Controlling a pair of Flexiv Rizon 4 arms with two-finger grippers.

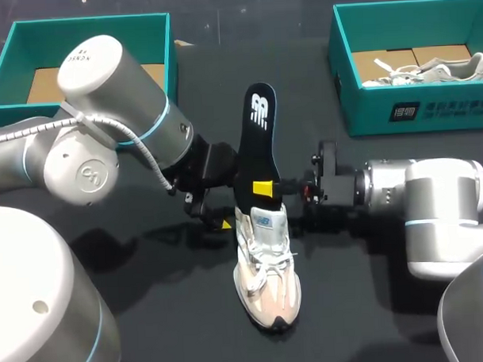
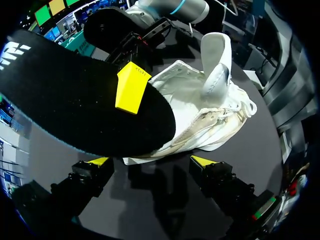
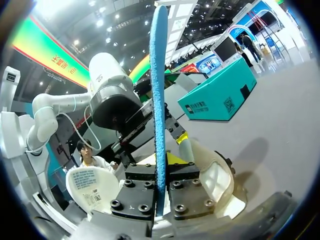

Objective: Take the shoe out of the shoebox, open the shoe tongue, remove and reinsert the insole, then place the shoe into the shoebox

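While the right claw (image 1: 262, 188) pinches the black insole (image 1: 258, 121), the left claw (image 2: 151, 161) gapes beside the shoe (image 1: 267, 267).

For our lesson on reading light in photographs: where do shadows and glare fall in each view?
Head view: the left arm has a pale sheen and throws a shadow on the table beside the shoe. Left wrist view: shadow darkens the table under the insole. Right wrist view: a dark shadow lies beside the shoe.

Black table (image 1: 171, 310), shoe (image 1: 266, 267), left shoebox (image 1: 85, 34), right shoebox (image 1: 366, 109)
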